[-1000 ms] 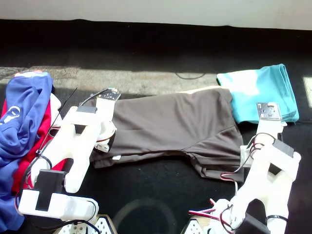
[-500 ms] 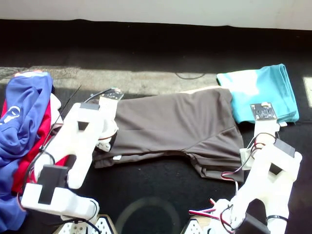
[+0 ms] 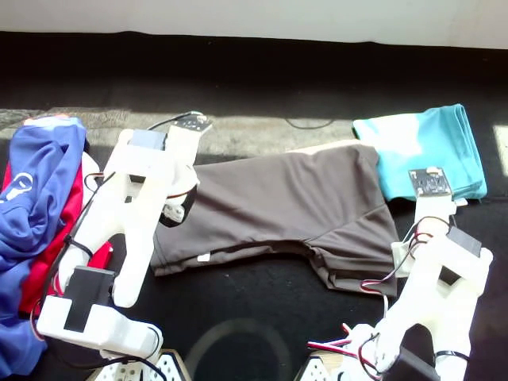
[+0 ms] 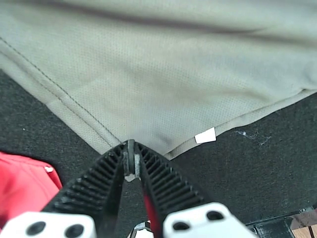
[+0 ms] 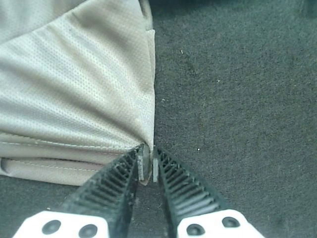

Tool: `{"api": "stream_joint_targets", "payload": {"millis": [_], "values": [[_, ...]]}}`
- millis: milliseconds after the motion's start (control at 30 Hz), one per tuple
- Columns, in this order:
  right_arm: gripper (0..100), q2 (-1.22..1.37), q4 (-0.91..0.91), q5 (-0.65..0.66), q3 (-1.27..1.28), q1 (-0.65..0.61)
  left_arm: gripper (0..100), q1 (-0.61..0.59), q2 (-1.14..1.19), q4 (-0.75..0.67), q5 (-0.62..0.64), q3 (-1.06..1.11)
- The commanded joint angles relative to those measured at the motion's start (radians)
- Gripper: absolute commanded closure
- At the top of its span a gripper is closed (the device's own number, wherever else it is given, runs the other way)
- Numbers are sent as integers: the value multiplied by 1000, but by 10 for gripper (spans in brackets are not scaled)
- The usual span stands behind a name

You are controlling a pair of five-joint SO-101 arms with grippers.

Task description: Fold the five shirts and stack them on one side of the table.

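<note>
Grey shirt (image 3: 286, 202), white tag (image 4: 205, 135) at its hem, gripped by the right arm's jaws.

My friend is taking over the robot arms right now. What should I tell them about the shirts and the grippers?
Left gripper: shut, empty, above a corner of the grey shirt.
Right gripper: shut on its opposite edge.
The grey shirt lies mid-table.
Done: teal shirt folded, on the right arm's side.
To do: fold the grey one, then the blue shirt and red shirt heaped by the left arm, and stack all.
</note>
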Motion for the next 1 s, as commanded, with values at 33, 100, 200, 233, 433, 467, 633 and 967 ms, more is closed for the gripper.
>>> {"api": "stream_joint_targets", "payload": {"millis": [33,100,200,233,433,467,633,967], "values": [[982,-18,-4,15,-1,12,991,4,-13,11,-3,-42],[982,-18,-4,15,19,13,991,4,-15,11,12,-45],[982,-18,-4,15,54,10,991,4,-15,11,40,-48],[982,-18,-4,15,62,8,991,4,-15,11,40,-48],[981,-18,-36,15,67,13,991,4,-15,9,44,-50],[974,-18,-35,15,67,13,991,4,-15,9,44,-50],[858,-30,-31,15,62,22,991,4,-15,9,44,-50],[851,-189,61,203,33,-5,991,4,-24,11,44,-48]]}}
